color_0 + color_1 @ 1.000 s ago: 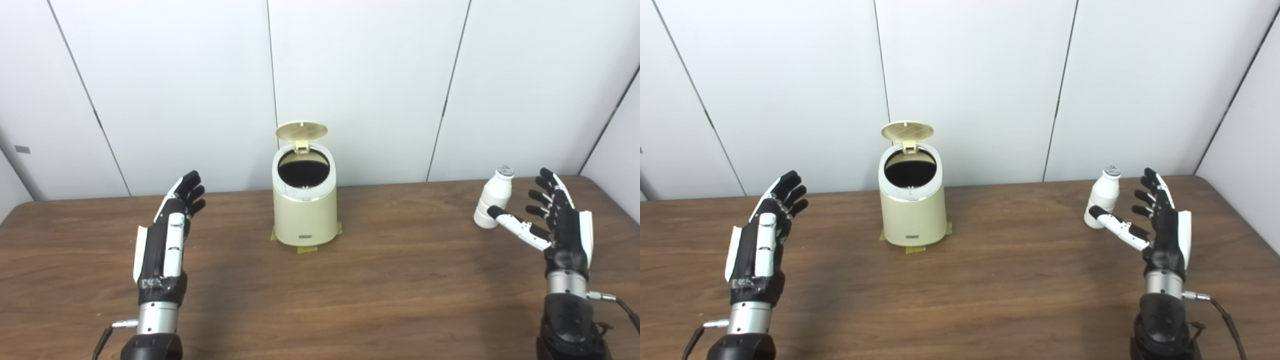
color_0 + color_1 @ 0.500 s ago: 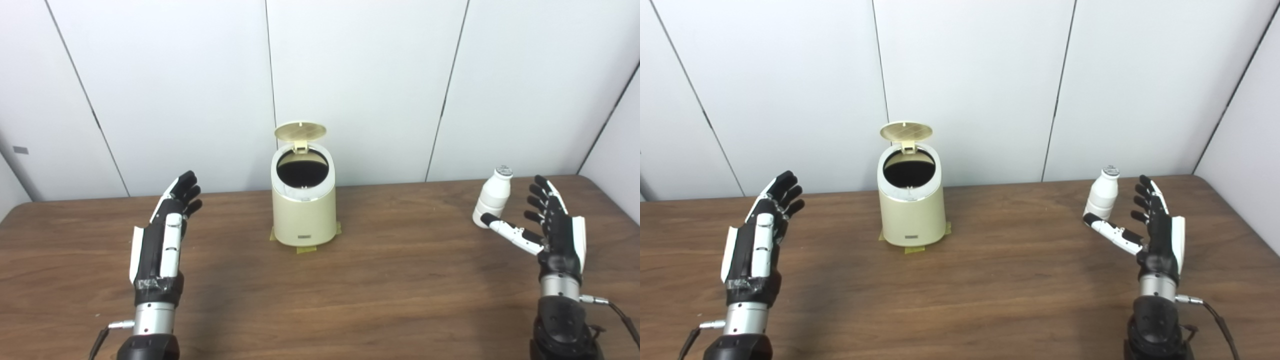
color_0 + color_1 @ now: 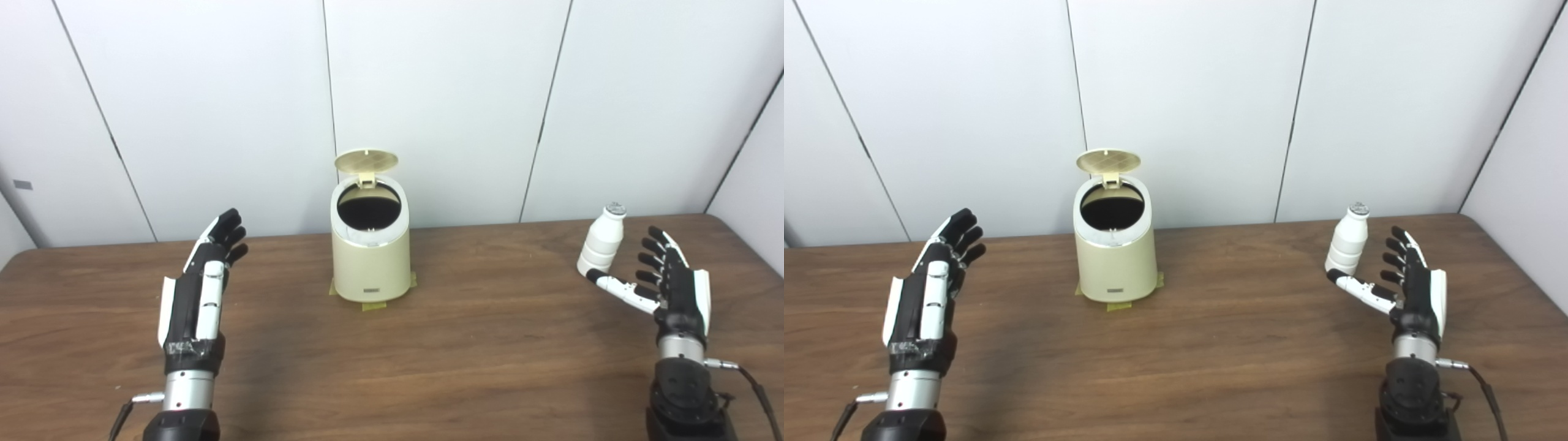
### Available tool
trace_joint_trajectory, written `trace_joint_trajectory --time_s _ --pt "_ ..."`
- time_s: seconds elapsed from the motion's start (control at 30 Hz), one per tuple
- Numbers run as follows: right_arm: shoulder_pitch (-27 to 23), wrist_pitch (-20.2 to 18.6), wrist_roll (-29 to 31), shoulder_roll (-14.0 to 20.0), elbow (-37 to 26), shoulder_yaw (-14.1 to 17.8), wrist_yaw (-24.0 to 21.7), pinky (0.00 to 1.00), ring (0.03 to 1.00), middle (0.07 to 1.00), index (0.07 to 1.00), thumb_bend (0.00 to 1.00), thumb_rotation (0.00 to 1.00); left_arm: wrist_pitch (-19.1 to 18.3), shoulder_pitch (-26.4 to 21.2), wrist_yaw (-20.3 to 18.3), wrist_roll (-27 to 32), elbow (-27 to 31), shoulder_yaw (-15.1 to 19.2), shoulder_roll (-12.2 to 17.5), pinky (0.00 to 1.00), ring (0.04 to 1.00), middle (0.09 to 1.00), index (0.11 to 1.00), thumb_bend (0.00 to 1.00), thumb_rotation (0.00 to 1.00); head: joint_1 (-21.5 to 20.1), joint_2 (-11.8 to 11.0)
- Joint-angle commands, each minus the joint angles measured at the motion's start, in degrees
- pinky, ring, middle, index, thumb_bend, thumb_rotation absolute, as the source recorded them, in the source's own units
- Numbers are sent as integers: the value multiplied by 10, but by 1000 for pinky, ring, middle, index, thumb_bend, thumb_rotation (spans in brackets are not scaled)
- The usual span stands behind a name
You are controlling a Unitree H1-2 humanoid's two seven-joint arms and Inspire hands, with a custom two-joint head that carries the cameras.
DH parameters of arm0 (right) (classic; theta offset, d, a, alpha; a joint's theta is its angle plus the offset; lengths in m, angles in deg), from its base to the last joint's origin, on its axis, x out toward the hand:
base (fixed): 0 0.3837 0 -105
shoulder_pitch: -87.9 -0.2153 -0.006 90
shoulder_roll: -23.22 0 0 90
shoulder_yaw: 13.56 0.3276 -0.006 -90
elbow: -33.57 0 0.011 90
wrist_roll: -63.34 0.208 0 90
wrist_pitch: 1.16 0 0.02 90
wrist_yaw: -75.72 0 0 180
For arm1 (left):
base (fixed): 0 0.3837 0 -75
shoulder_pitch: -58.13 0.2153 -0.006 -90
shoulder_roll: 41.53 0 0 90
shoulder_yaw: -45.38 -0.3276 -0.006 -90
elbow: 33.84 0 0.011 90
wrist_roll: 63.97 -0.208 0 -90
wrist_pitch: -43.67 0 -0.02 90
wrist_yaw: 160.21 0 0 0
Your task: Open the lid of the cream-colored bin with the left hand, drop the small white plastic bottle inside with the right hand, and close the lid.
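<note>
The cream-colored bin (image 3: 370,260) stands at the middle back of the wooden table (image 3: 478,343), taped down at its base. Its round lid (image 3: 366,162) is flipped up, and the dark inside shows. A small white plastic bottle (image 3: 602,247) stands upright at the right, on the table. My right hand (image 3: 670,288) is open just beside and in front of the bottle, thumb stretched under its base side, not holding it. My left hand (image 3: 202,288) is open, well to the left of the bin, holding nothing.
White wall panels (image 3: 441,104) rise right behind the table's far edge. The table's right edge (image 3: 756,242) runs close past the right hand. Yellow tape (image 3: 372,304) pokes out under the bin.
The right hand has sunk lower and drawn slightly back, still beside the bottle. The left hand stayed where it was. Bin, lid and bottle stay put.
</note>
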Motion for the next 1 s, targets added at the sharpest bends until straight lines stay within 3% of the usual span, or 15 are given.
trace_joint_trajectory --time_s 0.0,0.27,0.37,0.67,0.77,0.97 --pt "-32 8 6 17 -4 2 -1 743 838 872 898 814 172 4 -17 2 -2 25 -1 2 870 896 907 892 474 879 0 1" --pt "-57 -2 20 24 22 6 0 648 797 858 900 828 210 3 -15 1 -2 30 -1 2 864 891 904 891 477 879 0 3" --pt "-66 2 31 28 38 11 0 715 840 882 902 823 176 2 -15 1 -1 31 -1 1 863 892 905 892 475 874 1 5" --pt "-89 -14 46 46 70 10 -8 667 819 885 910 809 167 1 -14 1 0 33 0 2 866 890 904 895 465 901 1 6" --pt "-97 -9 46 52 85 8 -7 729 859 906 916 807 174 0 -13 2 0 34 0 1 865 889 903 892 465 899 1 7" --pt "-114 8 47 63 125 4 -5 728 832 875 874 810 151 -3 -14 -1 4 36 -1 2 858 888 902 889 475 883 2 7"
